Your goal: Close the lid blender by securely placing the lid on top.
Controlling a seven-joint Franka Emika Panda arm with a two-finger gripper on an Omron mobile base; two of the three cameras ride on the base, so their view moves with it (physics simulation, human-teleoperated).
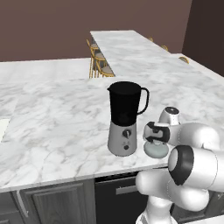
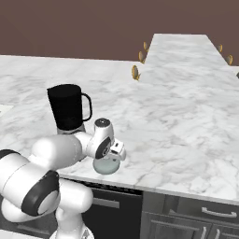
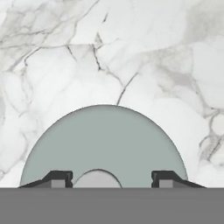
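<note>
The end effector (image 3: 112, 179) hangs low over the lid (image 3: 105, 144), fingers apart on either side of its centre knob (image 3: 96, 178), apparently lined up for a grasp. The lid lies flat on the marble table (image 1: 52, 131), just beside the blender (image 1: 126, 118). The blender's black jar (image 1: 127, 103) stands open-mouthed; whether anything is inside cannot be told.

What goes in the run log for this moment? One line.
pincer: open, straddling knob of lid | lid: on counter, right of blender | blender jar: uncovered | step: grasp pending
</note>
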